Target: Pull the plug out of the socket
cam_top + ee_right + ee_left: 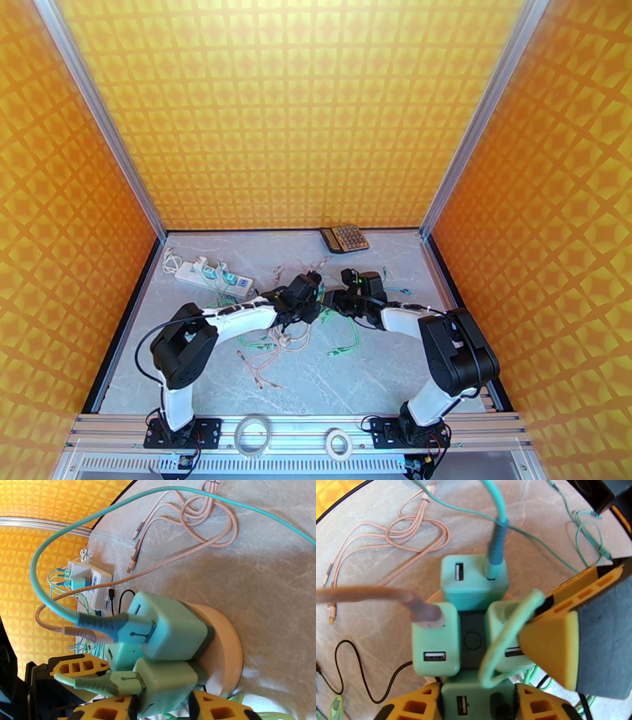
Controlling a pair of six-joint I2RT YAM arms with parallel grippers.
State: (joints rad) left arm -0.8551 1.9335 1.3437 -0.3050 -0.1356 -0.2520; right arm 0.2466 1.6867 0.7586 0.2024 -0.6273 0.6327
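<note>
Each USB charger (474, 580) is smooth mint-green plastic with a soft satin sheen. The socket hub (473, 641) is dark, slightly glossy plastic on a matt, pale peach round base (225, 645). The teal cable (51, 547) looks rubbery and smooth. The gripper fingers (549, 638) are matt yellow plastic backed by a dark, finely textured pad (608, 649). The table top (379, 371) is matt, grey and marble-patterned. The frame posts (95, 118) are brushed metal.

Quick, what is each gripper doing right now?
Left gripper: closed on a mint-green plastic charger cube.
Right gripper: closed on a pale-green plastic charger cube.
</note>
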